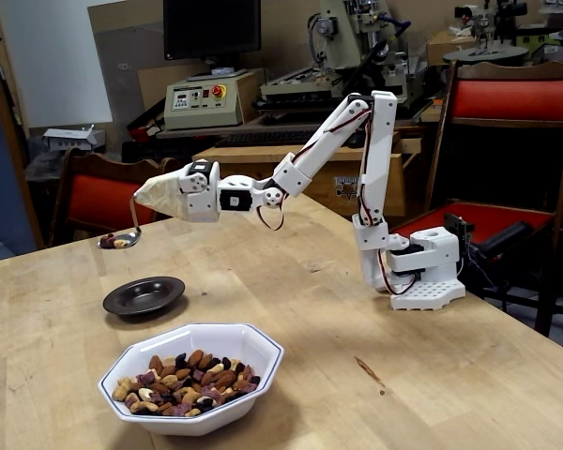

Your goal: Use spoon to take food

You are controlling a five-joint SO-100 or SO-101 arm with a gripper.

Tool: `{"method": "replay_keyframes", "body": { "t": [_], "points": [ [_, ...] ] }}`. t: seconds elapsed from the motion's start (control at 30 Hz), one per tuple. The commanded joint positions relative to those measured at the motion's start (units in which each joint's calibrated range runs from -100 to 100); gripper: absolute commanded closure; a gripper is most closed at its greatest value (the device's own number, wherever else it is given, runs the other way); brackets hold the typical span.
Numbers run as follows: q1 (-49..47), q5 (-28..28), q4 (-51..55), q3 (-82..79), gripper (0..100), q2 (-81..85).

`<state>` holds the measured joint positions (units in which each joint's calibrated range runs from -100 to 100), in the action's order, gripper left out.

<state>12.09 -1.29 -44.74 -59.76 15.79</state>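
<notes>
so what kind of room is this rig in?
Probably a workshop or lab: a benchtop milling machine and a control box with a red stop button sit behind the wooden table.

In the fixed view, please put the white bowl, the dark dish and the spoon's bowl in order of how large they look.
1. White bowl, though it is nearest the camera.
2. Dark dish.
3. Bowl of the spoon, clearly the smallest.

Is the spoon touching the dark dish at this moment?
Apart. The fixed view shows the spoon hanging well above the dark dish, with table and background visible between them.
</notes>
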Motion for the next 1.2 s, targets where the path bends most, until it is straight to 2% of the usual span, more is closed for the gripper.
{"method": "replay_keyframes", "body": {
  "t": [0.0, 0.8, 1.17],
  "points": [
    [1.99, 0.05, -0.87, 2.95, 95, 1.88],
    [6.50, 0.05, -0.71, 2.86, 96, 6.07],
    [6.21, 0.05, -0.79, -6.61, 95, 10.78]
  ]
}}
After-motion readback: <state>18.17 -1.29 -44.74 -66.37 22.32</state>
